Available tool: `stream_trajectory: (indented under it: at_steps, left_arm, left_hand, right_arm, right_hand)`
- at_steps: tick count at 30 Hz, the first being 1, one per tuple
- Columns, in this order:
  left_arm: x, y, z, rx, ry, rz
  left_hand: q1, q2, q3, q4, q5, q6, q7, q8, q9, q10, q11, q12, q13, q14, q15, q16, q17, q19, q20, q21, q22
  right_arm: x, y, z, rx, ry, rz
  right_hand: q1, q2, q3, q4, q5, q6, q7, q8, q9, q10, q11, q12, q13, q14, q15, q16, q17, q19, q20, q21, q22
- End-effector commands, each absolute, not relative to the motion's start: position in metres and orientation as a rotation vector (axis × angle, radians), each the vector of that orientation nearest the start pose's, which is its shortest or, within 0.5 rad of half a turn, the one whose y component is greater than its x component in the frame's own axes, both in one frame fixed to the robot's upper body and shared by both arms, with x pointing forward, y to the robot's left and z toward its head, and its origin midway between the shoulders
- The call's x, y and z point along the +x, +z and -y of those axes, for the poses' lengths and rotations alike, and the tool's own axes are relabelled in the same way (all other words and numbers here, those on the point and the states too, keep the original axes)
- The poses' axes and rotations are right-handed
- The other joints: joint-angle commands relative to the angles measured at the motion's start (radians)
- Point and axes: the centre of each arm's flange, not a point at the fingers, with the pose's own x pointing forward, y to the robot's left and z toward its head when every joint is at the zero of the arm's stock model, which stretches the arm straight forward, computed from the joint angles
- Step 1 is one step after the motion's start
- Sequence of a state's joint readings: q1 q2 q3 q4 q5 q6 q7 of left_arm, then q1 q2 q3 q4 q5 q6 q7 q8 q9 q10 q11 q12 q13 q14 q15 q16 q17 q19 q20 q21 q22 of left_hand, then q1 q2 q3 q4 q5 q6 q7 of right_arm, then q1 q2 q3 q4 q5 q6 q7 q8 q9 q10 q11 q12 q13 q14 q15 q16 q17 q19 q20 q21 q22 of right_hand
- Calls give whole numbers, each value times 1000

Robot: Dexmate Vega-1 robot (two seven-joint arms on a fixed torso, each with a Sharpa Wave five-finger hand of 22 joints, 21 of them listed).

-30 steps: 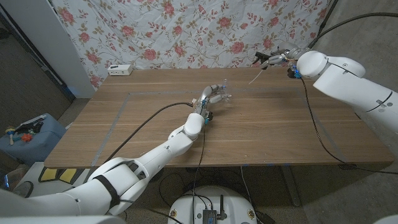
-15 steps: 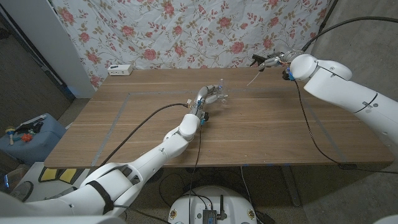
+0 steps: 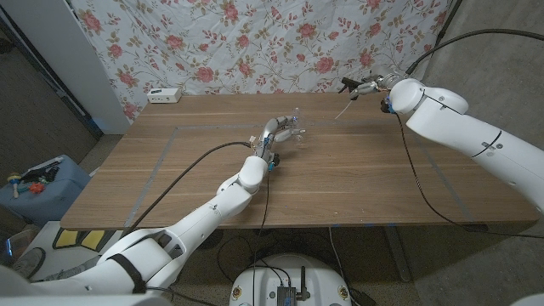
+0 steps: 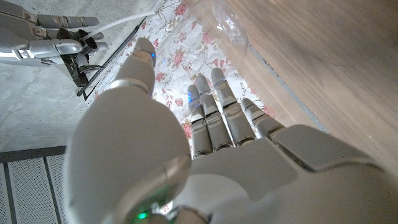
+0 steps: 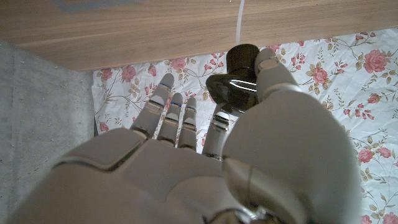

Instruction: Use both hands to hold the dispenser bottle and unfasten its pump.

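Observation:
My left hand [image 3: 279, 132] is raised over the middle of the wooden table [image 3: 170, 178] and holds a clear dispenser bottle [image 3: 295, 126] at its fingertips. In the left wrist view the bottle [image 4: 222, 25] shows just past the fingers of the left hand [image 4: 211, 130]. My right hand [image 3: 380, 82] is up over the table's far right part and pinches the black pump [image 3: 350, 84], apart from the bottle, with its white tube [image 3: 343, 108] hanging free. The right wrist view shows the pump [image 5: 239, 71] between thumb and fingers of the right hand [image 5: 205, 149].
A white power strip [image 3: 164, 95] lies at the table's far left edge. A black cable [image 3: 191, 174] runs along my left arm over the table. A floral cloth [image 3: 255, 42] hangs behind, and a blue box [image 3: 34, 183] stands on the floor at left.
My left hand has carried the bottle a little to the left. My right hand has drifted left with the pump still in it.

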State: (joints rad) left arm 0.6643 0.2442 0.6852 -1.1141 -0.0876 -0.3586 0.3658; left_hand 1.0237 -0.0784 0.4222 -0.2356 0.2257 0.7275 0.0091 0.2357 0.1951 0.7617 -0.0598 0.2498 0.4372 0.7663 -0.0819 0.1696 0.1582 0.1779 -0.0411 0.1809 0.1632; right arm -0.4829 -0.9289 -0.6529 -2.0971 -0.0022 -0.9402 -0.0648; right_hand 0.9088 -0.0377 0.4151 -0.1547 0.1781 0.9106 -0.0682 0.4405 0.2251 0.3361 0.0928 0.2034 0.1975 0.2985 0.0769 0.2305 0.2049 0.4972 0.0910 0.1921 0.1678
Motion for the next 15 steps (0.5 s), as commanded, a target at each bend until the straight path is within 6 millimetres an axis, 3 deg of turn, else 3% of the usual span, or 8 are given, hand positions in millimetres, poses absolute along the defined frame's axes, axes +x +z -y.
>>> stream_trajectory:
  at_steps: [1,15]
  left_arm:
    - [662,-35,-102,339,-122,731]
    - [668,-41,-101,365,-123,742]
  left_hand:
    - [-105,114,84,74,-2,115,-62,-4,2,82,-84,-5,-1,-7,-87,-1,1,-5,-22,-2,2]
    - [-107,108,89,73,-4,98,-57,-21,0,67,-82,-20,-16,-21,-85,-2,1,-4,-24,0,2]
  right_arm:
    - [558,142,253,-1054,-244,359]
    - [567,131,248,-1046,-251,360]
  right_hand:
    - [-3,-2,7,3,4,8,-12,9,2,12,-4,1,3,8,-9,-4,3,5,-13,1,1]
    - [-5,-3,11,2,4,13,-14,11,1,19,-8,2,3,19,-19,-2,3,13,-17,3,1]
